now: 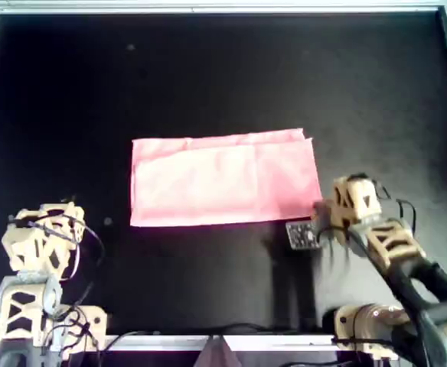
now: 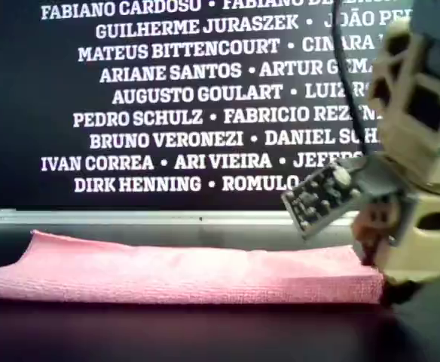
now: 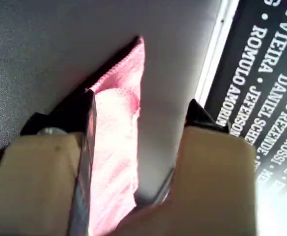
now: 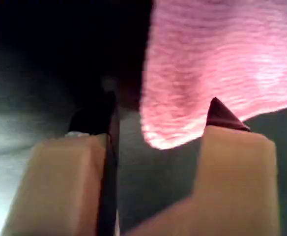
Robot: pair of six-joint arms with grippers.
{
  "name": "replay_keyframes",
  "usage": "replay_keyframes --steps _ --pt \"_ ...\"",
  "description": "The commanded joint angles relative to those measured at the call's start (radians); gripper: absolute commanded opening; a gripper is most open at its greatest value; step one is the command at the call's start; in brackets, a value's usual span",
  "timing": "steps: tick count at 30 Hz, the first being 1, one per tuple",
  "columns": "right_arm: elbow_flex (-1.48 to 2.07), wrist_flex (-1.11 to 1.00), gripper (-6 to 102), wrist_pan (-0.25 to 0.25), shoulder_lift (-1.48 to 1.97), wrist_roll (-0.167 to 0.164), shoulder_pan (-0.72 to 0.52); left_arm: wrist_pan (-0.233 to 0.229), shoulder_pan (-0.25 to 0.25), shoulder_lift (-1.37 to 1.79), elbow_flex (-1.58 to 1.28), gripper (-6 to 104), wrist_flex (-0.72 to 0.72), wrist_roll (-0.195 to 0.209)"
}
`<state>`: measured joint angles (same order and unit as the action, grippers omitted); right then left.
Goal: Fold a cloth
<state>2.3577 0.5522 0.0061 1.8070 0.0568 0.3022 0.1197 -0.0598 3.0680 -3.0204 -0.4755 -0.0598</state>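
The pink cloth (image 1: 223, 180) lies flat as a wide rectangle in the middle of the black table, with two layers showing along its far edge. My right gripper (image 1: 320, 216) stands open at the cloth's near right corner in the overhead view. In the right wrist view that corner of the cloth (image 4: 217, 64) sits just beyond the spread fingers of the gripper (image 4: 156, 115). The exterior view shows the same gripper (image 2: 389, 290) low at the end of the cloth (image 2: 182, 275). My left gripper (image 1: 44, 222) is open at the overhead view's lower left, well away from the cloth (image 3: 119, 128).
A metal frame (image 1: 223, 8) rims the black table. A dark banner with white names (image 2: 175, 90) stands behind the table. A small circuit board (image 1: 301, 235) juts from the right arm's wrist beside the cloth's corner.
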Motion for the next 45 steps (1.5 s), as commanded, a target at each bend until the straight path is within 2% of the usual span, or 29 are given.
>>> replay_keyframes --steps 1,14,17,20,24,26,28,31,34,45 --pt "-0.114 -0.014 74 -0.005 -0.032 0.005 0.0 0.002 -0.017 0.015 0.012 64 0.015 -0.008" --pt "-0.184 -0.014 72 -0.005 -0.198 0.005 -0.002 0.002 -0.017 0.015 0.012 64 0.015 -0.008" --pt "-0.187 -0.014 66 -0.005 -0.198 0.005 -0.002 0.002 -0.017 0.015 0.012 64 0.015 -0.008" --pt "-0.187 -0.014 52 -0.005 -0.179 0.005 -0.002 0.003 -0.017 0.015 0.012 64 0.015 -0.008" --pt "-0.189 -0.015 23 -0.018 -0.175 0.006 -0.002 0.003 -0.017 0.015 0.012 64 0.014 -0.008" --pt "-0.19 -0.015 7 -0.071 -0.193 0.006 -0.002 0.003 -0.021 0.015 0.012 64 0.014 -0.006" --pt "-0.184 -0.015 -5 -0.153 -0.198 0.006 -0.003 0.003 -0.025 0.015 0.012 64 0.014 -0.006" --pt "-0.187 -0.015 0 -0.272 -0.195 0.006 -0.012 -0.002 -0.026 0.015 0.012 64 0.014 -0.006" --pt "-0.193 -0.015 2 -0.336 -0.169 0.006 -0.002 -0.006 -0.028 0.015 0.012 64 0.014 -0.006" --pt "-0.337 -0.011 1 -0.319 -0.186 -0.015 -0.023 -0.006 -0.028 0.015 0.012 64 0.014 -0.006"
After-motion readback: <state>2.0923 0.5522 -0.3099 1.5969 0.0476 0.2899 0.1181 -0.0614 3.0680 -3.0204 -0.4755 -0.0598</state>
